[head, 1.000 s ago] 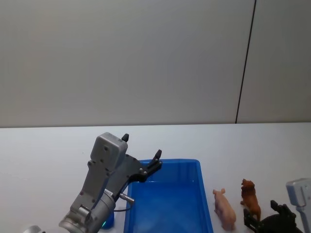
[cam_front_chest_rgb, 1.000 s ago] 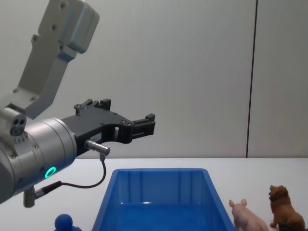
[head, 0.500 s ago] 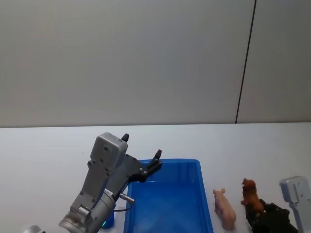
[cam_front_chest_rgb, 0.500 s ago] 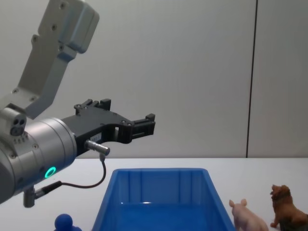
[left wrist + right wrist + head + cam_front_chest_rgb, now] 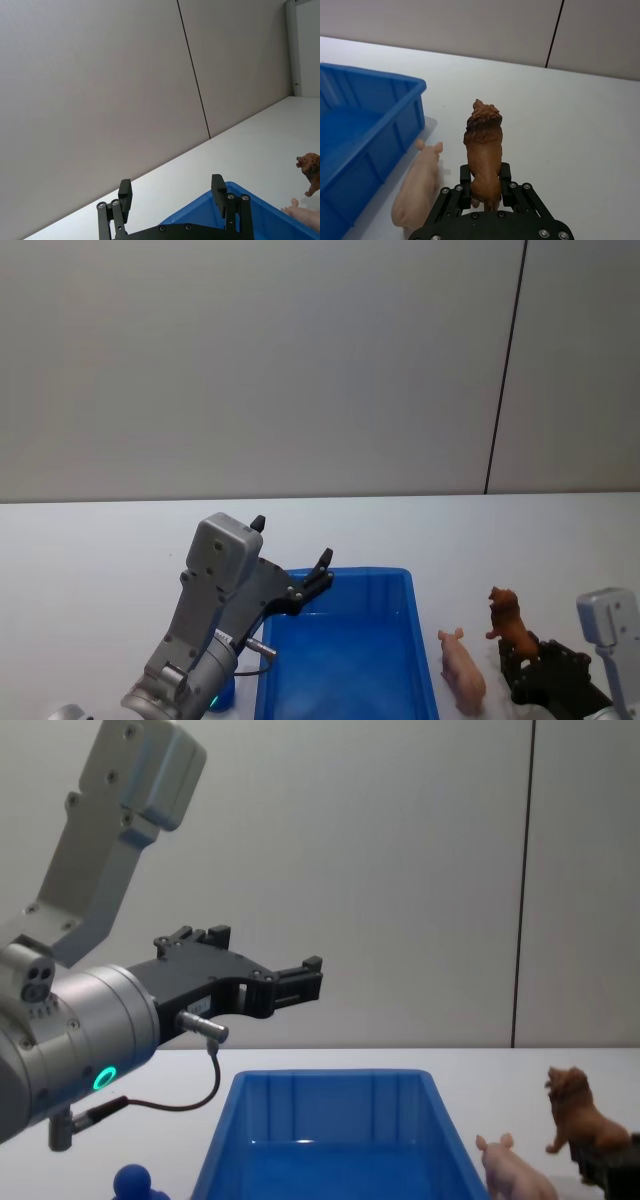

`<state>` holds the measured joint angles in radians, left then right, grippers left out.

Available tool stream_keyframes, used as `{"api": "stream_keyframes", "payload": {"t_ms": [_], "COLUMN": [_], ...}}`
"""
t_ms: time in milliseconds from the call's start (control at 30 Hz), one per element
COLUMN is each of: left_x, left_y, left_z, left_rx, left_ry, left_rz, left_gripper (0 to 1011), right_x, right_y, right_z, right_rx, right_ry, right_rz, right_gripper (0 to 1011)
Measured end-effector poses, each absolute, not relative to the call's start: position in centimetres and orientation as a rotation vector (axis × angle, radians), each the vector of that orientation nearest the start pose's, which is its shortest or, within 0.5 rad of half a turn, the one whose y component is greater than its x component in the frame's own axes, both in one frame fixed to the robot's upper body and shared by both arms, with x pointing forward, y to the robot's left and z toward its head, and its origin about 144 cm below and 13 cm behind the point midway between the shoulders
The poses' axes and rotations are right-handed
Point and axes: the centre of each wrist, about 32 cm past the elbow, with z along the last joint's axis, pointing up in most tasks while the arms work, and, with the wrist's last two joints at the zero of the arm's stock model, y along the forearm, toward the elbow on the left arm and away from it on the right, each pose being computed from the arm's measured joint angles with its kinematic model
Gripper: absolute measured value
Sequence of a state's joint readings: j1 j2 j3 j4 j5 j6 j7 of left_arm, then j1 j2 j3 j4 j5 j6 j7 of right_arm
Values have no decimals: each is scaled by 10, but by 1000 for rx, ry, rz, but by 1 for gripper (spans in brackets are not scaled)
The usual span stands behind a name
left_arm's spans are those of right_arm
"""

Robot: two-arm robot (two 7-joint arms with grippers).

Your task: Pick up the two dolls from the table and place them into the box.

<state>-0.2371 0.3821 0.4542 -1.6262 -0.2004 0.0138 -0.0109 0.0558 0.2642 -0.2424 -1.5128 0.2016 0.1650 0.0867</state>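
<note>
The brown lion [image 5: 484, 145] is clamped at its hind end by my right gripper [image 5: 485, 192], which is shut on it. It hangs just above the white table [image 5: 560, 540], right of the box; it also appears as the lion [image 5: 508, 620] and the lion [image 5: 575, 1115]. The blue box [image 5: 350, 573] sits in the middle with nothing inside. My left gripper [image 5: 292, 542] hovers open over the box's far left corner, fingers wide apart. The dark-blue figure [image 5: 133, 1182] stands on the table left of the box, mostly hidden behind my left arm in the head view.
A pink pig figurine [image 5: 462, 672] lies on the table between the box and the lion, close to the right gripper. A grey wall with a dark vertical seam [image 5: 505, 370] stands behind the table.
My right gripper came forward, shut on the lion and raised it slightly, shifting it a little toward the box. The left arm has not moved.
</note>
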Motion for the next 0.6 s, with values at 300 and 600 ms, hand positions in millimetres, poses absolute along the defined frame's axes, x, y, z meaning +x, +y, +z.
{"api": "stream_keyframes", "payload": {"t_ms": [300, 600], "left_x": [492, 492], "left_y": [198, 198], "left_z": [1204, 1204], "left_rx": [61, 61], "left_ry": [-268, -268], "left_rz": [1124, 1124], "left_gripper": [1001, 1001], "right_x": [463, 462], "right_y": [-230, -223], "right_z": [1150, 1165], "right_rx": [-186, -154], "right_ry": [65, 43], "right_rz": [-1227, -1153], "right_gripper": [318, 319]}}
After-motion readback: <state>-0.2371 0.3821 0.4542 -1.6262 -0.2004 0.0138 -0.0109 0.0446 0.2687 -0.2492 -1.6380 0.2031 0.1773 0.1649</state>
